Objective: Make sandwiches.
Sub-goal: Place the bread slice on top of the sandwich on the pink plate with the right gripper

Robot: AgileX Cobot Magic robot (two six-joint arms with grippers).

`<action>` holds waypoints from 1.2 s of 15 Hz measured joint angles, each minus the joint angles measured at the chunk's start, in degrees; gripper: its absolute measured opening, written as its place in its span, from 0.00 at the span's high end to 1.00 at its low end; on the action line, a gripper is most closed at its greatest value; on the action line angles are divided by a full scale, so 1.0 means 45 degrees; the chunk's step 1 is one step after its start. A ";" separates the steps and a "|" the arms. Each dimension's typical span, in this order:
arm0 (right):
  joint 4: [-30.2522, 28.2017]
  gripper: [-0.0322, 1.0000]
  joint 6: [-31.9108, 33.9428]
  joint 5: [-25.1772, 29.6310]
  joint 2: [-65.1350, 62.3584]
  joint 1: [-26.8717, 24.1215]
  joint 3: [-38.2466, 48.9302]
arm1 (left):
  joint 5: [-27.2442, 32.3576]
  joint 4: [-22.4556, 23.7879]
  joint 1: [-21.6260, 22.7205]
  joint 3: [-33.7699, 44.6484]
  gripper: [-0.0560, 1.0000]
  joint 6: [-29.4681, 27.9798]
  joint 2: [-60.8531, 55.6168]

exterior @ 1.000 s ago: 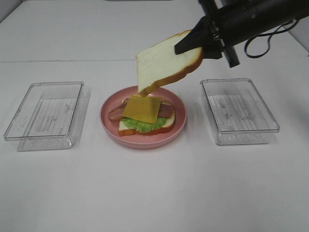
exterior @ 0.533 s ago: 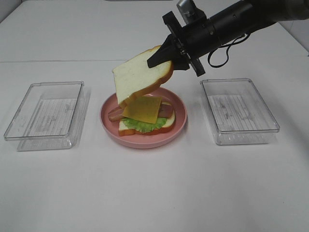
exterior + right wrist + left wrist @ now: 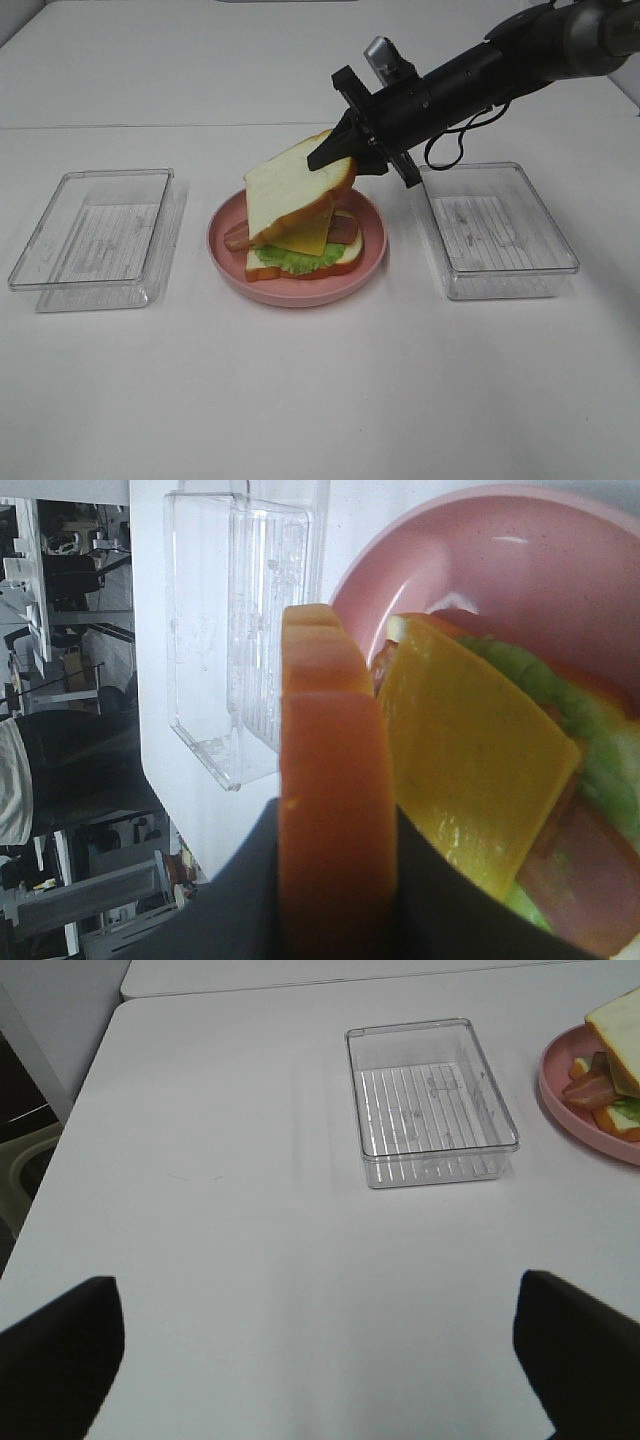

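Holding: the right gripper (image 3: pixel 335 152) pinches the top bread slice (image 3: pixel 295 195) by its orange-brown crust at the rear edge, jaws narrowed onto the slice's thickness.
Top bread slice: tilted steeply, its front lower edge down on the stack, its rear edge raised in the gripper's hold; cream face turned up and toward the left of the exterior high view.
Right wrist view: the crust edge (image 3: pixel 335 810) runs between the two dark fingers (image 3: pixel 245 900), with the cheese just beyond it.
Stack: on the pink plate (image 3: pixel 225 255), a bottom bread slice (image 3: pixel 345 262), ruffled green lettuce (image 3: pixel 290 257), reddish-brown bacon strips (image 3: pixel 345 230) and a yellow cheese square (image 3: pixel 310 237), piled in that order from below.
Cheese square: partly covered by the tilted slice; its right corner shows beneath it.
Plate: at the middle of the white table (image 3: pixel 320 400), between two clear plastic boxes.
Left clear box (image 3: pixel 95 240): left of the plate, just beside it, nothing inside.
Right clear box (image 3: pixel 495 230): right of the plate, under the right arm (image 3: pixel 480 75), nothing inside.
Left gripper (image 3: pixel 320 1360): jaws spread wide, holding nothing; only its two dark fingertips (image 3: pixel 60 1350) show in the left wrist view, above bare table and well apart from the left box.
Left wrist view also: plate rim and a corner of the stack at the frame edge.
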 joint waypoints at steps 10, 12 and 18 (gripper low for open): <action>-0.0649 0.75 0.0611 -0.0420 0.0331 0.0000 0.0000 | 0.0000 0.0000 0.0000 0.0000 0.02 0.0000 0.0000; -0.0675 0.69 0.0624 -0.0420 0.0331 0.0000 0.0000 | 0.0000 0.0000 0.0000 0.0000 0.02 0.0000 0.0000; -0.1795 0.27 0.0611 -0.0357 0.0191 -0.0013 0.0000 | 0.0000 0.0000 0.0000 0.0000 0.02 0.0000 0.0000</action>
